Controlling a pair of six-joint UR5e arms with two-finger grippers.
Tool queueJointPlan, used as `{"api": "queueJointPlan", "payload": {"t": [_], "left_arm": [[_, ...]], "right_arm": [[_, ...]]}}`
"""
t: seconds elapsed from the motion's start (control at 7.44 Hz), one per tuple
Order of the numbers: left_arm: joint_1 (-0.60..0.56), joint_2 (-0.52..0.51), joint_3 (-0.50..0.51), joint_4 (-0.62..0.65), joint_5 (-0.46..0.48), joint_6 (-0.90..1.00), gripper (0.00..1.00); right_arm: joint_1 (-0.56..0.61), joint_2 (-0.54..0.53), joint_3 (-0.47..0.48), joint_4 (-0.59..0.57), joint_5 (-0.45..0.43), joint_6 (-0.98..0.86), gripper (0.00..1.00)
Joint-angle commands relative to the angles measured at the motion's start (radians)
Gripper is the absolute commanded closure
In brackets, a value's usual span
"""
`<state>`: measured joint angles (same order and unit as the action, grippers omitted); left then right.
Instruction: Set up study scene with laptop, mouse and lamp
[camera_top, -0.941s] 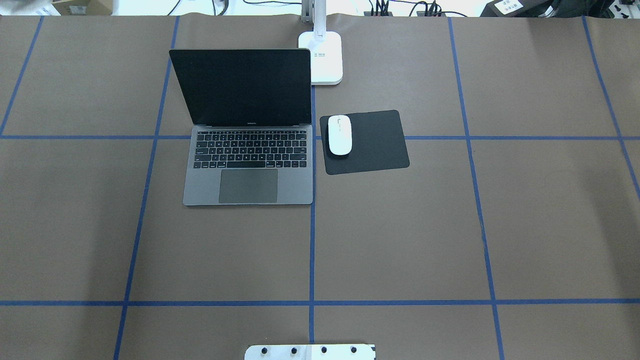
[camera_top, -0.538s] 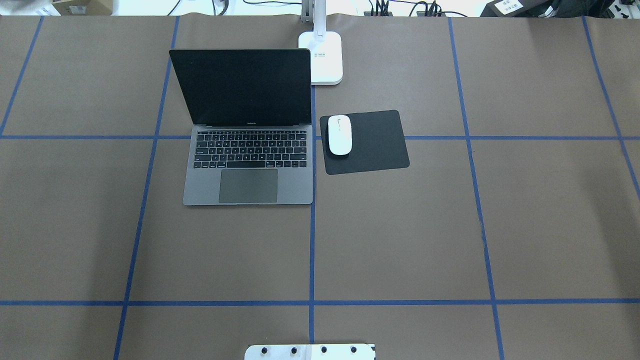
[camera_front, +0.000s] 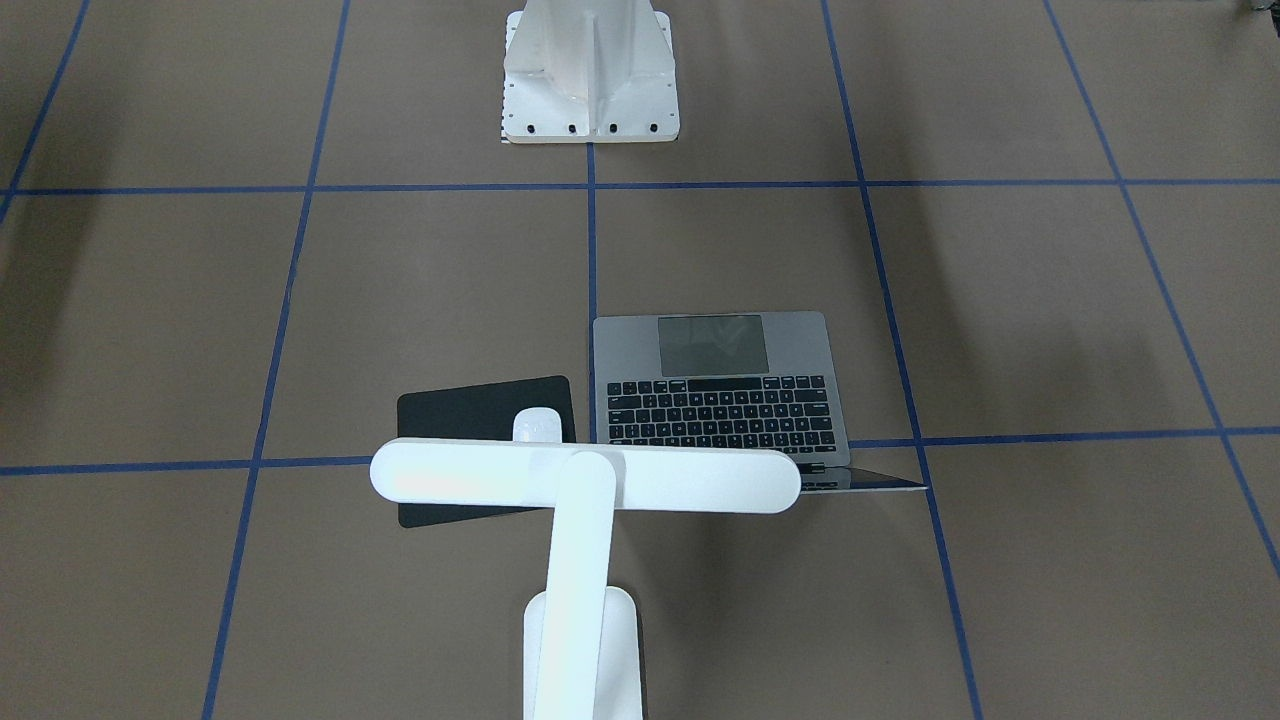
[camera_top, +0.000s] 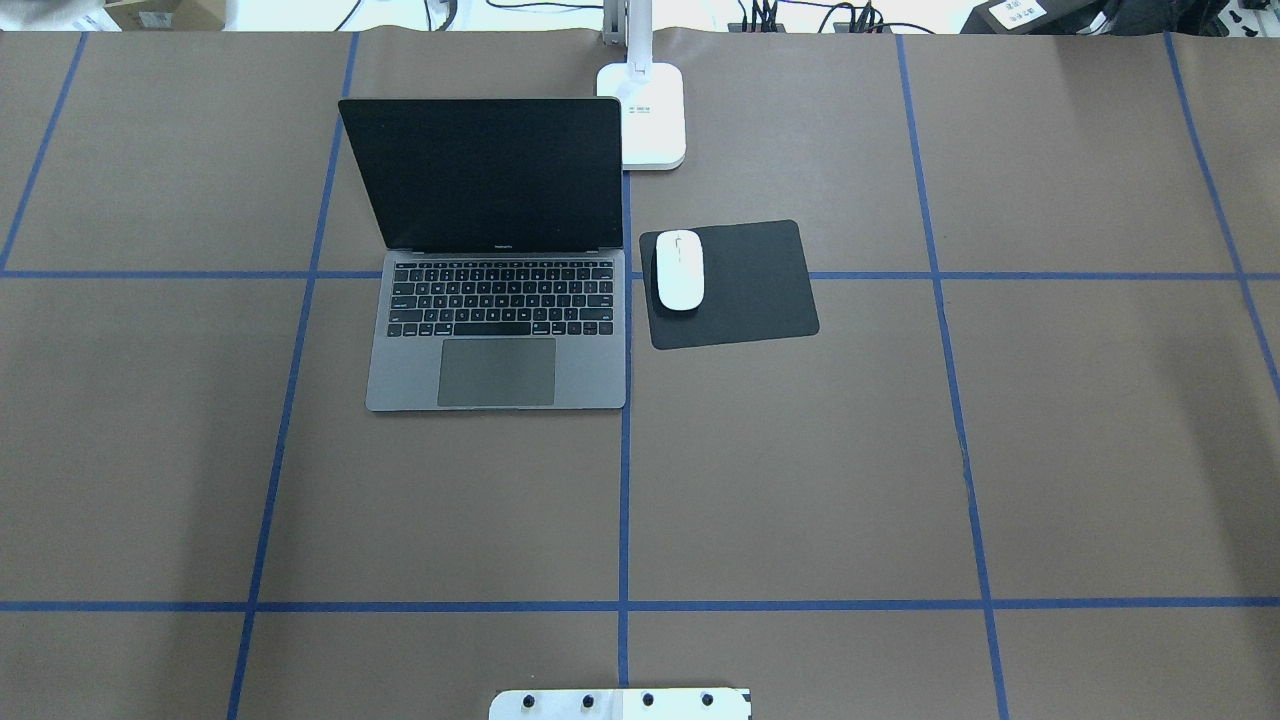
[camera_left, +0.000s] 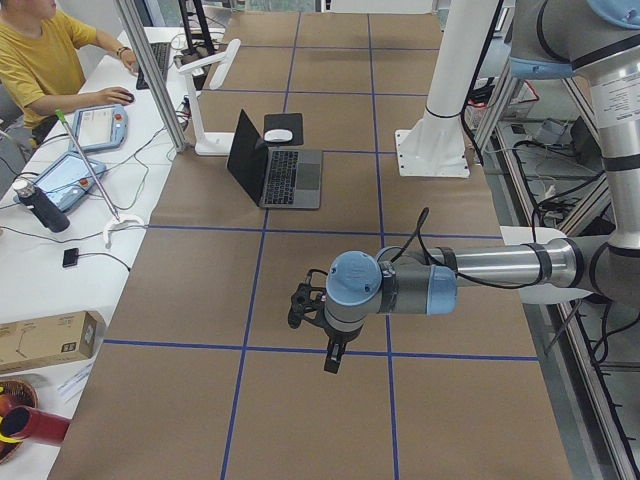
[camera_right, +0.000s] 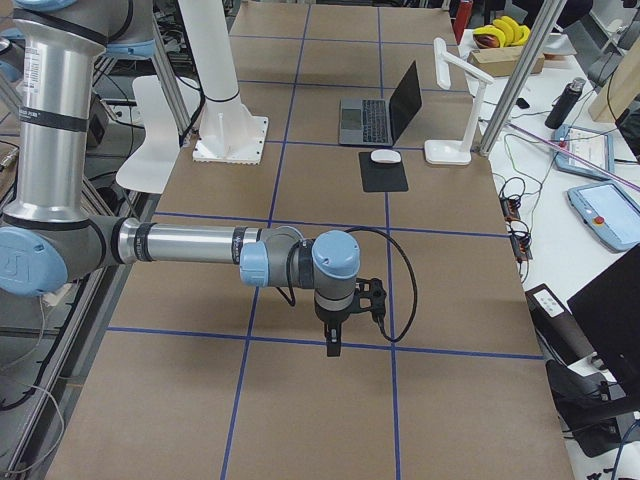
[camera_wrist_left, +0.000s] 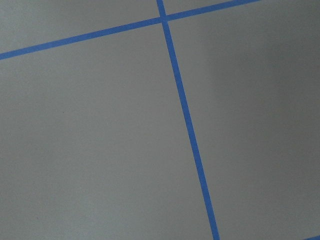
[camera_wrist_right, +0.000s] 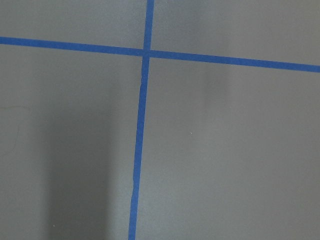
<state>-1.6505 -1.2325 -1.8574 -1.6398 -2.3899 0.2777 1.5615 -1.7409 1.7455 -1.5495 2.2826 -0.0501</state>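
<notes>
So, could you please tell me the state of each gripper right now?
Left gripper: empty, held above the table; whether it is open or closed cannot be told, as it shows only in a side view.
Right gripper: empty, also held above the table; open or closed cannot be told, as it too shows only in a side view.

**Laptop, mouse and lamp, overhead view.**
Grey laptop (camera_top: 495, 345) lies open, dark screen tilted back, keyboard toward 6 o'clock; white oval mouse (camera_top: 680, 270) lies just beside it at 3 o'clock; white lamp (camera_top: 655, 115) stands at its 1 o'clock, base near the screen's corner.
</notes>
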Motion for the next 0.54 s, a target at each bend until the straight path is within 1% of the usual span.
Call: {"api": "queueJointPlan", "payload": {"t": [0.0, 0.4], "left_arm": [[0.000, 0.001, -0.005, 0.000, 0.000, 0.000, 0.00], [0.000, 0.001, -0.005, 0.000, 0.000, 0.000, 0.00]], "right_arm": [[0.000, 0.001, 0.000, 0.000, 0.000, 0.007, 0.00], [0.000, 0.006, 0.002, 0.000, 0.000, 0.009, 0.00]]}}
